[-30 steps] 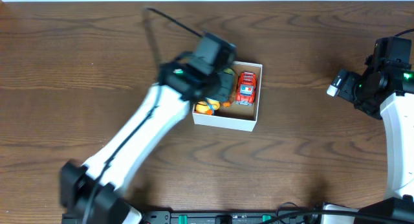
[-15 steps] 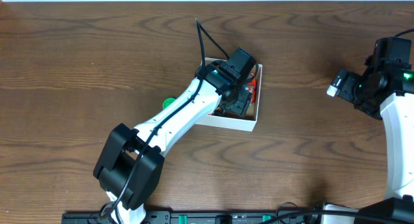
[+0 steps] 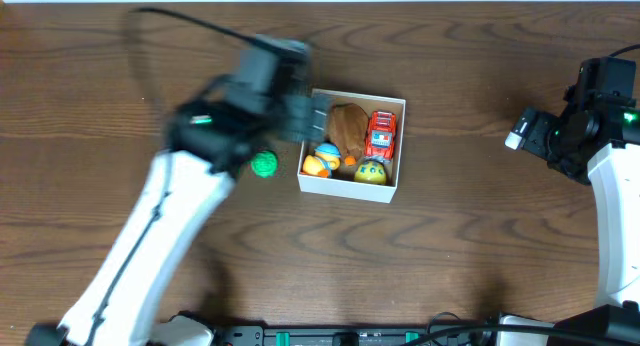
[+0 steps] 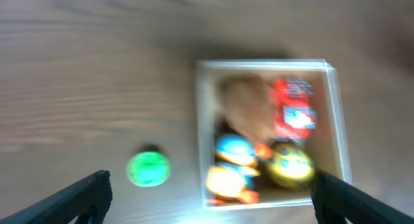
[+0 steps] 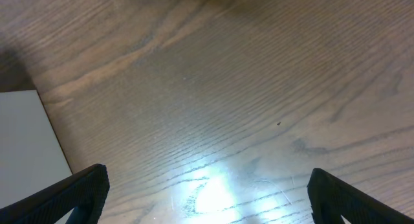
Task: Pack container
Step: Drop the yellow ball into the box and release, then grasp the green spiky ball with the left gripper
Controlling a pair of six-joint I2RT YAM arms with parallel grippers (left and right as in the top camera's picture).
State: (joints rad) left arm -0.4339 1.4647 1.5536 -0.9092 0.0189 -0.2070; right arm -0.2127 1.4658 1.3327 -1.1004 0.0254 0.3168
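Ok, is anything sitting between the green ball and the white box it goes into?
Nothing visible does. The green ball lies apart from the container, on the table to its left, with only bare wood between them. The container's own left wall is all it must clear.

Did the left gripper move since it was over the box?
Yes. The left gripper swung left in the overhead view, off the container.

Your box (image 3: 347,184) sits on the table (image 3: 480,246) w/ a red truck (image 3: 381,134), brown lump (image 3: 348,126), yellow toy (image 3: 372,170) & blue-orange toy (image 3: 322,160) inside. A green ball (image 3: 264,164) lies just left of it. L hand (image 3: 306,116), blurred, hangs over the box's left edge; R hand (image 3: 522,132) is well apart, far right.
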